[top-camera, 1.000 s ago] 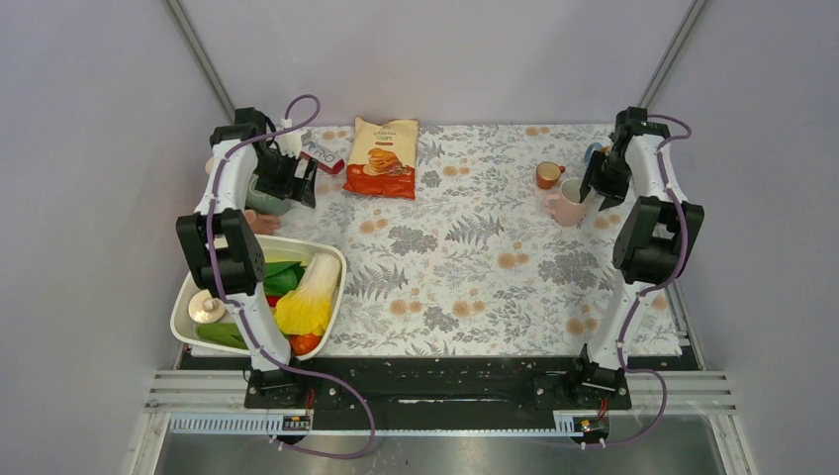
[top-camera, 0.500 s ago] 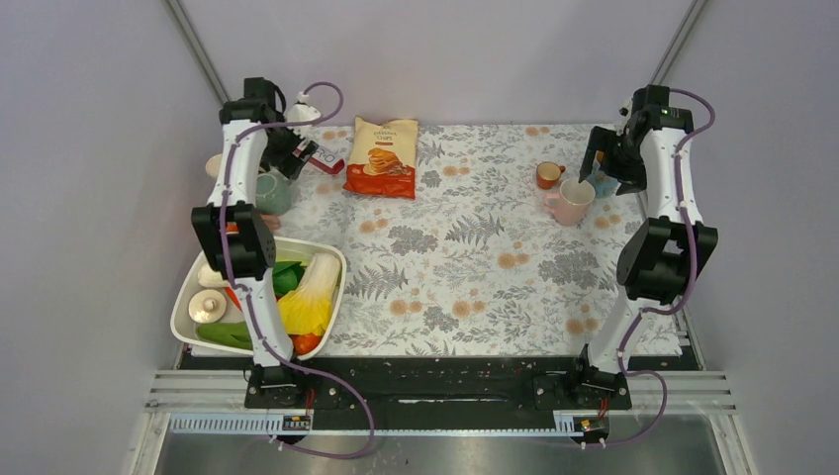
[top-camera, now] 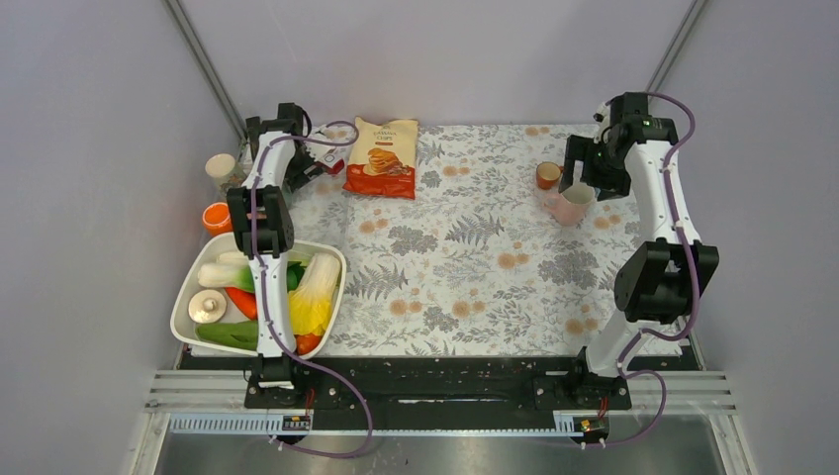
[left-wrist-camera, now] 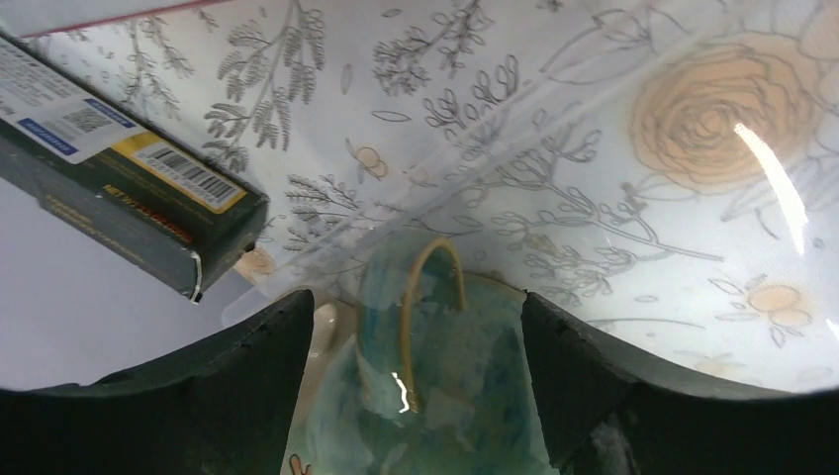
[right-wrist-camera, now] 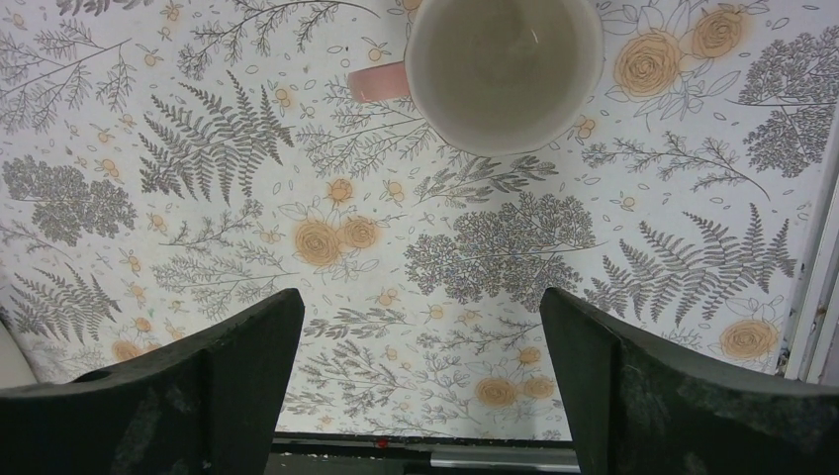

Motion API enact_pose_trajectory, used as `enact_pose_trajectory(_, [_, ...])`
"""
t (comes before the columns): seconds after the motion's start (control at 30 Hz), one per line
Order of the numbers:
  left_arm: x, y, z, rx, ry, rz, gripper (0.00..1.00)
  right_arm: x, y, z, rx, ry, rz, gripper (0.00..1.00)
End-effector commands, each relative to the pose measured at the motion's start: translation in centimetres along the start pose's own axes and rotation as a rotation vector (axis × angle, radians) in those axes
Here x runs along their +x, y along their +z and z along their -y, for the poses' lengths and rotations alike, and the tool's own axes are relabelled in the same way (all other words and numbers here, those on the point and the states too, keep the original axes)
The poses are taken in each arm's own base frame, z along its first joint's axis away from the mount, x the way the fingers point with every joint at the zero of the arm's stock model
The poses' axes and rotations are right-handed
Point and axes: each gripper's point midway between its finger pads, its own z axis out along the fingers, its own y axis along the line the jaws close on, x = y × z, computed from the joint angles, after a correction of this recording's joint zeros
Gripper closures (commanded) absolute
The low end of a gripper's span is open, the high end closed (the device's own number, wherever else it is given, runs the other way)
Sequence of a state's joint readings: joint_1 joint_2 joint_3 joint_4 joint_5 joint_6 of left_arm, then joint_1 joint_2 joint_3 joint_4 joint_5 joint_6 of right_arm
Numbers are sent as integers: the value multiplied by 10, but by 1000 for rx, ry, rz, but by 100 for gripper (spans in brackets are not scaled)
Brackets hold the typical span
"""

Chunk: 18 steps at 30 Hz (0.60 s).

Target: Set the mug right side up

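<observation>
Over the floral tablecloth (left-wrist-camera: 594,119), the left pincer (left-wrist-camera: 416,305) clamps the teal mug (left-wrist-camera: 470,386), handle (left-wrist-camera: 408,336) outward, mouth unseen.

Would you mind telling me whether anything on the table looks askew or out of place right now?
The teal mug in the left gripper is not upright: its handle arches toward the wrist camera, so it appears to lie sideways between the fingers. The pink mug stands mouth up; nothing looks spilled.

Table (top-camera: 475,287) w/ pink mug (top-camera: 569,206), chip bag (top-camera: 382,158)
</observation>
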<state>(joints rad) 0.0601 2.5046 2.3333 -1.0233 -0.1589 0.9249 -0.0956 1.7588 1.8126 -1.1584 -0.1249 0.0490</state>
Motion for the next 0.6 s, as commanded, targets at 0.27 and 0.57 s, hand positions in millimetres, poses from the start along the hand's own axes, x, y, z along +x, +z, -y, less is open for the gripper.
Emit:
enact_pose_trajectory(0.27, [-2, 10, -17, -76, -29, -4, 33, 5, -6, -13, 0, -75, 23, 0])
enact_pose_trajectory(0.57, [1, 17, 0, -10, -43, -13, 64, 4, -6, -16, -2, -88, 20, 0])
